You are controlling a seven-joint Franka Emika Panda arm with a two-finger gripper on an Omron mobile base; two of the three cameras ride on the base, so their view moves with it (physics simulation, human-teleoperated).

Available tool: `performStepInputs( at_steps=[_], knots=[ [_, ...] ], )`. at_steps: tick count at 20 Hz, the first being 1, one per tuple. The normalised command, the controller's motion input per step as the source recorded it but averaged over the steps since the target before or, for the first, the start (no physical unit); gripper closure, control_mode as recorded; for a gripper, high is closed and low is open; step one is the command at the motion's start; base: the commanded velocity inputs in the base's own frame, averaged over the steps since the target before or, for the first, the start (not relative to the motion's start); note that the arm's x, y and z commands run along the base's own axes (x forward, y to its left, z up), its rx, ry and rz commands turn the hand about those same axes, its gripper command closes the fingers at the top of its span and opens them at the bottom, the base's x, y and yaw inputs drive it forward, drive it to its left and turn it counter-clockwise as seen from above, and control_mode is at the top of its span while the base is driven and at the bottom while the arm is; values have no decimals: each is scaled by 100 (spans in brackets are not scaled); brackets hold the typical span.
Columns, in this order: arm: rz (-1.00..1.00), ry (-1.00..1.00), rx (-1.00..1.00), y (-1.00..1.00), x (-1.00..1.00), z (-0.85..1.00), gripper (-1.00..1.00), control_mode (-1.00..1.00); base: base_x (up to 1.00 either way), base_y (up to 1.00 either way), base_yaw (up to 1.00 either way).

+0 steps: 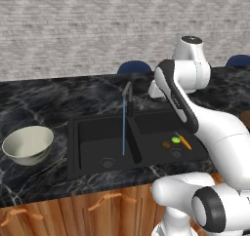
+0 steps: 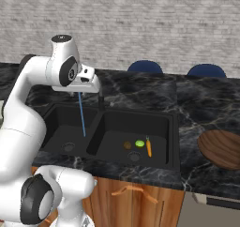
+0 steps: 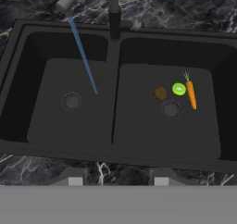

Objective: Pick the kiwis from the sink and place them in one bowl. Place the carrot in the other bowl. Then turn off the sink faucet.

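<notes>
Left base view: two kiwis (image 1: 171, 143) and a carrot (image 1: 184, 142) are seen in the sink (image 1: 136, 137), below the raised pincer. Right base view: water is poured by the faucet (image 2: 100, 98) just beside the pincer. Hand view: fingertips (image 3: 76, 182) are held apart, nothing between, above the near rim.

A black marble counter (image 1: 44, 101) carries everything, with the black double-basin sink (image 1: 73, 147) set into it. Left of the sink, an off-white bowl (image 1: 28, 144) rests on the marble; right of the sink sits a brown wooden bowl (image 2: 222, 147).
</notes>
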Motion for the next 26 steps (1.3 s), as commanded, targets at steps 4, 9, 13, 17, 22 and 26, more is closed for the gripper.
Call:
performStepInputs(
  at_steps=[4, 9, 13, 17, 22, 26],
  knots=[
    [0, 0, 0, 0, -10, -1, -100, -100, 0, 0, 0],
    [0, 0, 0, 0, -16, -3, -100, -100, 0, 0, 0],
    [0, 0, 0, -4, -15, -4, -100, -100, 0, 0, 0],
    [0, 0, 0, -19, -14, -13, -100, -100, 0, 0, 0],
    [0, 0, 0, -28, -16, -15, -100, -100, 0, 0, 0],
    [0, 0, 0, -28, -12, -14, -100, -100, 0, 0, 0]
  ],
)
